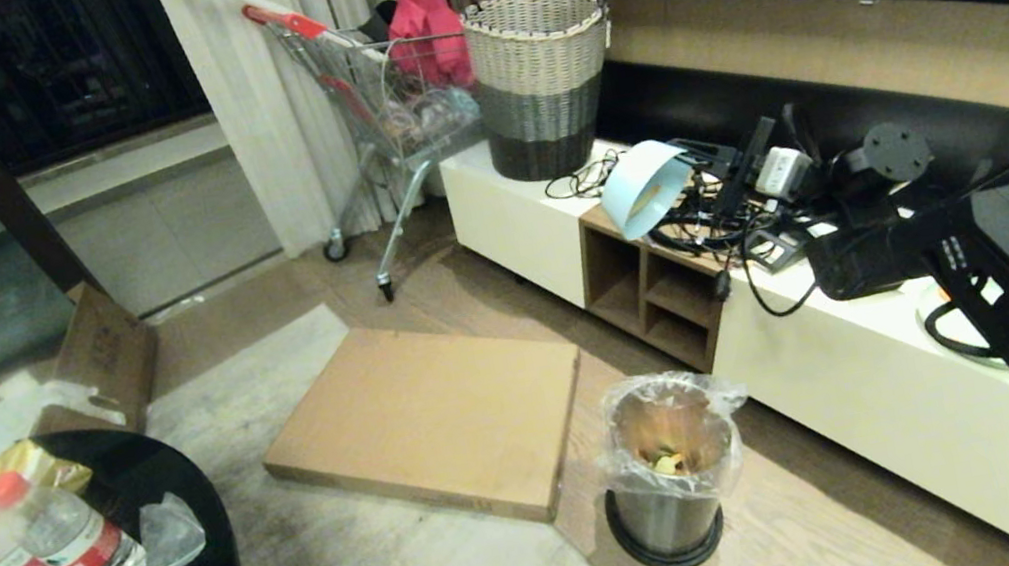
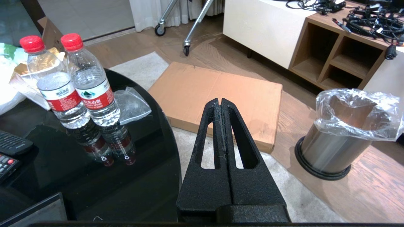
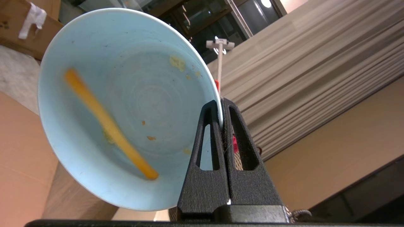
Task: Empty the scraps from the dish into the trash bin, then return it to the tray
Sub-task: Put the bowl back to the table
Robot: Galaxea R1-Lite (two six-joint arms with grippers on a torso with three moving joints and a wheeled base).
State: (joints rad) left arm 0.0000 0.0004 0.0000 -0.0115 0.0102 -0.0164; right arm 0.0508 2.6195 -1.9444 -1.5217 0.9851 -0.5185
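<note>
The right tool [image 3: 222, 113] was clamped on the rim of the dish [image 3: 126, 107], one finger inside the bowl and one outside. In the head view the dish [image 1: 646, 185] hung in the air tipped on edge, its mouth facing down and toward the robot, in front of the cable-strewn cabinet [image 1: 885, 385]. The bin [image 1: 671, 469] stood on the floor well below it and nearer the robot, so the coming move turned on that gap. The dish's open side faced the bin's way but was not over its mouth, and I judged it would have to come down and in before anything loose would land in the liner.

The dish was pale blue, smooth and deep, smeared with a few crumbs. One yellow strip [image 3: 109, 124] lay across its inner wall, blurred in the right wrist view; whether it was sliding or stuck could not be told. Some scraps [image 1: 665, 462] already showed at the bottom of the bin.

The left tool [image 2: 222, 126] was empty with its fingers pressed together, parked by the edge of the black counter [image 2: 94, 189] with the bottles [image 2: 75, 82], the bin [image 2: 341, 138] off to one side of it. The right arm was plainly the nearer to the work. The tray was in no view.
</note>
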